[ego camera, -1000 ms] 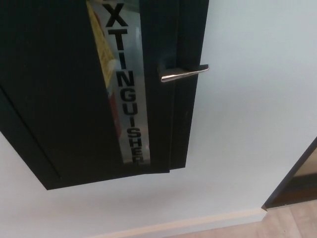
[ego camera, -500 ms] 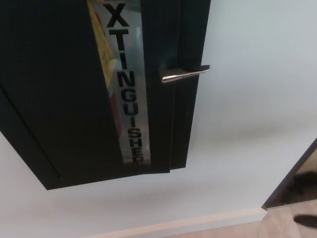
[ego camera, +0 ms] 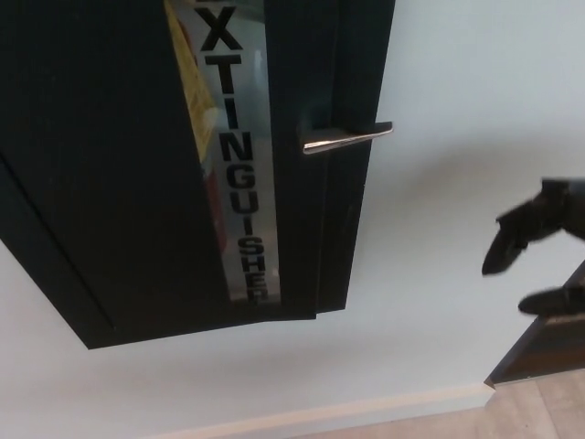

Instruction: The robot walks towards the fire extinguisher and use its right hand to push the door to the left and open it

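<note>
Now that my black right hand (ego camera: 539, 245) has come up into view at the right edge, fingers spread, empty, the push can start; black cabinet door (ego camera: 137, 165) with bright metal lever handle (ego camera: 345, 138) sits well left, untouched.

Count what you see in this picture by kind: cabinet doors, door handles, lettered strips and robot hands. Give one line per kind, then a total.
Black cabinet door: 1
Metal handle: 1
Lettered strip: 1
Robot hand, the right hand: 1
Total: 4
</note>
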